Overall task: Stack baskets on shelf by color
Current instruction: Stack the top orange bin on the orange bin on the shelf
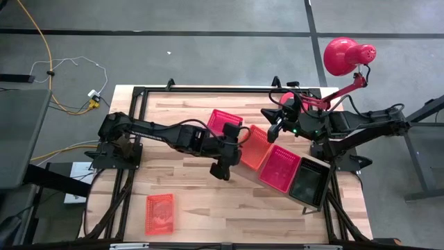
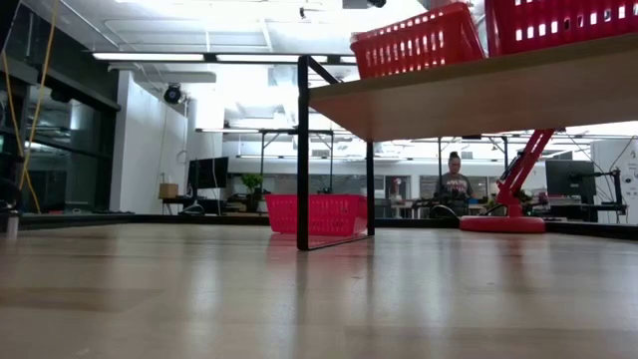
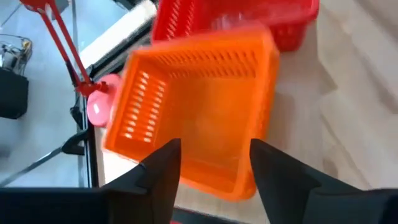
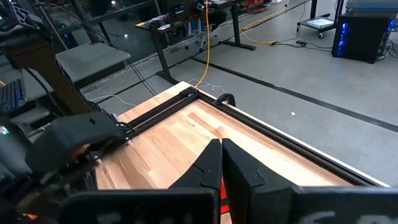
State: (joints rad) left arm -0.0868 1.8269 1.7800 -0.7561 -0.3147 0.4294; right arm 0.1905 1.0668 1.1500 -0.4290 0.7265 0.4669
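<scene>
The shelf (image 2: 478, 95) is a pale board raised on a black bracket (image 2: 302, 150); in the high view it runs slantwise at centre right (image 1: 318, 164). On it lie an orange basket (image 1: 255, 147), a red basket (image 1: 279, 168) and a black basket (image 1: 309, 182). Another red basket (image 1: 225, 121) stands on the table past the shelf's far end. My left gripper (image 3: 214, 165) is open just beside the orange basket. My right gripper (image 4: 221, 163) is shut, empty, above the table's far part.
One more orange-red basket (image 1: 159, 212) lies alone on the table near its front left. A red desk lamp (image 1: 343, 55) stands at the far right corner, its base (image 2: 501, 221) on the table. A person sits in the room behind.
</scene>
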